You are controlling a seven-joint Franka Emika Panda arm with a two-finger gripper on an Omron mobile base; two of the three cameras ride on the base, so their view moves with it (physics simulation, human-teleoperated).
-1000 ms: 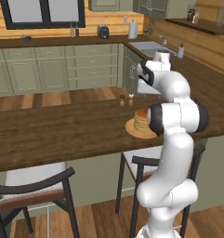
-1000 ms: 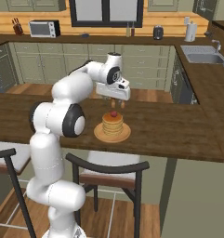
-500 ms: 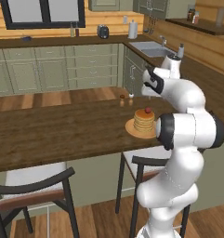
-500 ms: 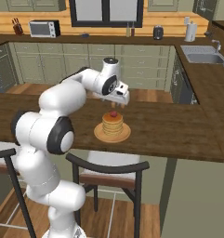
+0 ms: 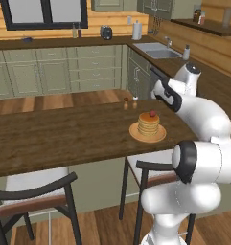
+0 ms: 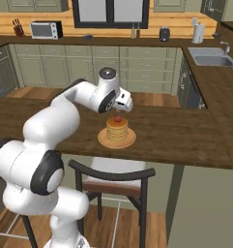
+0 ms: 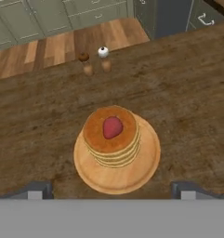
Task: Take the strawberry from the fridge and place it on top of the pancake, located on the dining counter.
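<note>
Hand view: strawberry (image 7: pixel 112 127) atop pancake (image 7: pixel 111 136).

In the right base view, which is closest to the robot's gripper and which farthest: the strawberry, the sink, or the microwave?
From the gripper, nearest first:
1. The strawberry, just below it, resting on top of the pancake.
2. The sink, off to the right on the far counter.
3. The microwave, far back left against the wall.

Home kitchen, green-grey cabinets (image 5: pixel 54 72), sink (image 6: pixel 210 59), microwave (image 6: pixel 43 29), wooden dining counter (image 5: pixel 64 134)
</note>
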